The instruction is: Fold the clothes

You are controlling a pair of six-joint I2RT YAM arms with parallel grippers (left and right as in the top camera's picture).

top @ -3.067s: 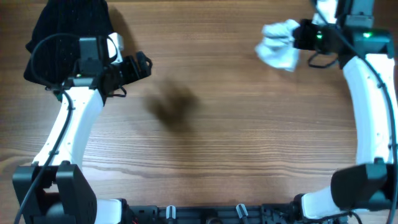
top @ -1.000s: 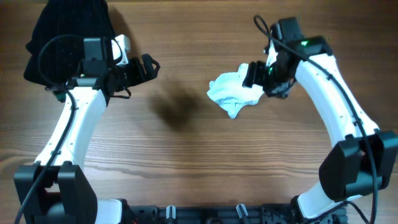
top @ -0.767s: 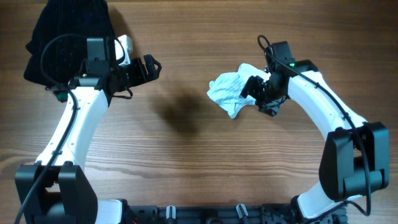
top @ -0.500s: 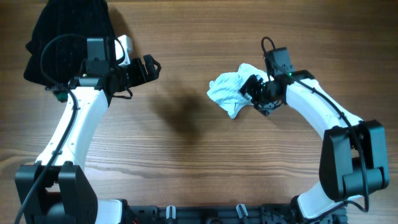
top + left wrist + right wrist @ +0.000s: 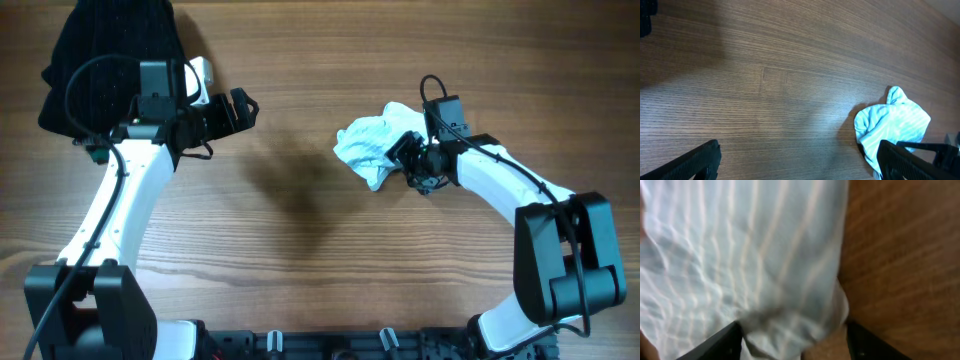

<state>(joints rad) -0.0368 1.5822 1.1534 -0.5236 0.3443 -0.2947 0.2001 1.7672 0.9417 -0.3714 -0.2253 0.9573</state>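
Right of the table (image 5: 300, 270) centre, the clothes (image 5: 372, 147) lie crumpled. My right gripper (image 5: 408, 160) has its jaws partly apart around the fabric edge; I cannot tell if it grips. My left gripper (image 5: 241, 108) is fully open, empty

a black basket stands at the far left corner of my wooden table (image 5: 330, 270), partly over its edge. a dark, blurred patch (image 5: 290, 180) marks the wood grain near the middle; i cannot tell whether it is stain or shadow.
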